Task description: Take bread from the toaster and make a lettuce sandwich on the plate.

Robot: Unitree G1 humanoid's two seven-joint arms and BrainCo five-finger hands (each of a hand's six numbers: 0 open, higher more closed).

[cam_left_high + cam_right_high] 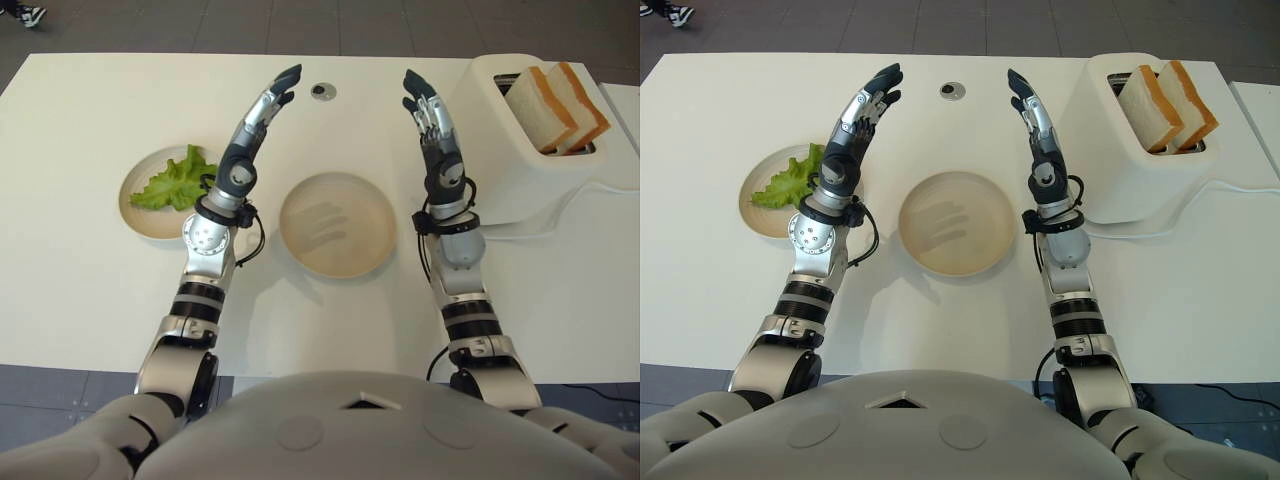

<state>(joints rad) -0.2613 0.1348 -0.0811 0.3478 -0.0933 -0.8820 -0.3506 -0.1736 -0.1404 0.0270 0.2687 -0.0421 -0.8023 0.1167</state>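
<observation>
Here, a white table (80,300) is seen, and the bare round plate (345,255) at its middle is taken as the reference for everything else. Well to the left of the plate a second, paler dish (135,212) is set, and a ruffled green leaf of lettuce (175,183) is laid in it, on the side nearer the plate. Between that dish and the plate the left hand (260,118) is held up above the table, just left of the plate and reaching past its far edge. Its fingers are stretched out straight, nothing is grasped, and the palm is turned towards the plate's side. Beyond the plate, near the far edge of the table, a small dark round fitting (323,91) is set into the tabletop. Just right of the plate the right hand (432,120) is held up likewise: the fingers are extended, nothing is held, and the palm is faced towards the left hand. Farther right of the plate and somewhat beyond it the white toaster (500,175) is placed. Two slices of bread (548,108) are lodged in its slot, tilted side by side, with brown crusts shown along their edges, and both are kept apart from the hands. Farthest right of the plate, a white cable (610,190) is laid across the table from the toaster.
</observation>
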